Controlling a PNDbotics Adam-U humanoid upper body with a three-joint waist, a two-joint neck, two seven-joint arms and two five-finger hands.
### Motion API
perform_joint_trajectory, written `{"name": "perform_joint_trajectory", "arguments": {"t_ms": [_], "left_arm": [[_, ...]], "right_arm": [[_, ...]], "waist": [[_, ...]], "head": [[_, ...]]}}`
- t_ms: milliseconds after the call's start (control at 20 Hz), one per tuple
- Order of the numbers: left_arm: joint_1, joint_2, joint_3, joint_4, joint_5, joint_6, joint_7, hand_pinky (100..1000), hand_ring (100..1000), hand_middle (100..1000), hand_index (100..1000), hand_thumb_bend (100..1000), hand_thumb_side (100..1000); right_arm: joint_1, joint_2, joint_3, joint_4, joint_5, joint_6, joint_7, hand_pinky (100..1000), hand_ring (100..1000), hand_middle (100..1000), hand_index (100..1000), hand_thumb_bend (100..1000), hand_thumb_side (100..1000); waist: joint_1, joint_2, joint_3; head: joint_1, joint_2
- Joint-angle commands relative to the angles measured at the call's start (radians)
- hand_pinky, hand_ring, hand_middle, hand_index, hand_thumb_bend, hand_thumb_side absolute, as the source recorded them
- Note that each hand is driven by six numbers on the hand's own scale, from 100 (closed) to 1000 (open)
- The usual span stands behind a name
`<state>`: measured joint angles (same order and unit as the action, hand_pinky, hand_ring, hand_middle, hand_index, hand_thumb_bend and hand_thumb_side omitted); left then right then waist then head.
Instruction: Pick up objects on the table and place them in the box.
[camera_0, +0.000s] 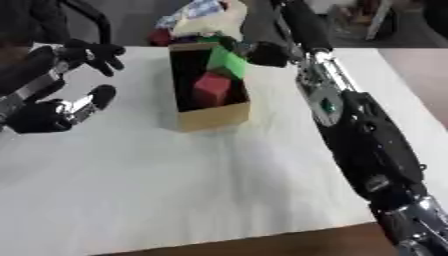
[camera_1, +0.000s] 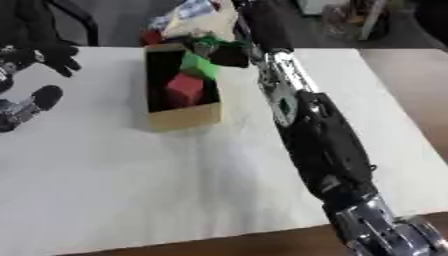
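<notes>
An open cardboard box stands on the white table, a little left of the middle. Inside it lies a red block. A green block hangs tilted at the box's far right rim. My right arm reaches from the lower right up to the box, and my right hand sits against the green block's upper right side with its fingers open. At the table's far left my left hand hovers open with its fingers spread, well away from the box.
A heap of colourful things lies just behind the box at the table's far edge. The white cloth stretches bare in front of the box down to the brown front edge.
</notes>
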<state>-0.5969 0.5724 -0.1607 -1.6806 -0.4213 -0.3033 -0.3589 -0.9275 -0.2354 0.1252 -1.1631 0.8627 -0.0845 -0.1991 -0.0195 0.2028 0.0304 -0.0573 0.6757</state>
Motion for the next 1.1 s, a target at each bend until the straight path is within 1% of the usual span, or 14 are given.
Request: {"name": "perform_joint_trajectory", "arguments": {"t_ms": [50,150,250,300,400,500,600,650,750,950,1100], "left_arm": [[0.002,0.023,0.024,-0.017,0.015,0.006,0.029,769,698,724,961,200,986],[0.013,0.020,0.028,-0.022,0.029,0.007,0.044,767,698,724,962,181,990],[0.027,0.014,0.032,-0.028,0.050,0.007,0.059,764,697,723,963,155,998],[0.034,0.011,0.034,-0.031,0.061,0.006,0.066,764,697,723,963,155,998],[0.049,0.004,0.041,-0.038,0.082,0.007,0.082,760,694,720,963,128,1000],[0.065,-0.002,0.048,-0.044,0.098,0.009,0.094,759,693,718,962,120,1000],[0.081,-0.010,0.053,-0.051,0.113,0.011,0.107,755,689,714,957,108,1000],[0.090,-0.015,0.056,-0.054,0.121,0.012,0.113,752,685,711,955,100,1000],[0.109,-0.022,0.060,-0.057,0.132,0.015,0.123,749,682,708,955,100,1000],[0.138,-0.045,0.070,-0.061,0.146,0.025,0.140,740,671,698,952,100,1000],[0.157,-0.061,0.074,-0.065,0.157,0.029,0.152,734,665,692,950,100,1000]], "right_arm": [[0.043,-0.090,0.034,-0.127,-0.164,-0.004,-0.008,796,865,887,973,546,735],[0.102,-0.123,0.047,-0.188,-0.235,0.001,0.007,792,862,883,971,511,715],[0.161,-0.142,0.049,-0.242,-0.287,0.008,0.019,787,850,874,969,467,690],[0.192,-0.148,0.048,-0.266,-0.304,0.010,0.024,787,850,874,969,467,690],[0.252,-0.152,0.042,-0.310,-0.329,0.012,0.035,776,829,857,965,434,675],[0.300,-0.151,0.035,-0.346,-0.351,0.015,0.041,773,824,850,959,424,670],[0.340,-0.145,0.023,-0.376,-0.371,0.019,0.037,765,817,839,938,406,658],[0.359,-0.139,0.016,-0.390,-0.381,0.020,0.031,759,811,828,915,378,637],[0.392,-0.121,0.003,-0.413,-0.400,0.022,0.018,754,808,823,901,349,616],[0.449,-0.086,-0.021,-0.444,-0.433,0.019,-0.001,751,808,822,899,301,585],[0.476,-0.076,-0.028,-0.455,-0.449,0.012,-0.002,749,807,821,900,271,567]], "waist": [[0.005,-0.014,-0.010],[0.005,-0.011,-0.020],[0.005,-0.010,-0.032],[0.005,-0.009,-0.036],[0.005,-0.005,-0.041],[0.007,-0.003,-0.046],[0.008,0.000,-0.053],[0.007,0.001,-0.053],[0.007,0.003,-0.054],[0.006,0.011,-0.059],[0.007,0.016,-0.062]], "head": [[0.020,-0.009],[0.034,-0.007],[0.046,-0.005],[0.050,-0.005],[0.057,-0.007],[0.064,-0.003],[0.070,0.007],[0.076,0.013],[0.087,0.023],[0.093,0.036],[0.096,0.043]]}}
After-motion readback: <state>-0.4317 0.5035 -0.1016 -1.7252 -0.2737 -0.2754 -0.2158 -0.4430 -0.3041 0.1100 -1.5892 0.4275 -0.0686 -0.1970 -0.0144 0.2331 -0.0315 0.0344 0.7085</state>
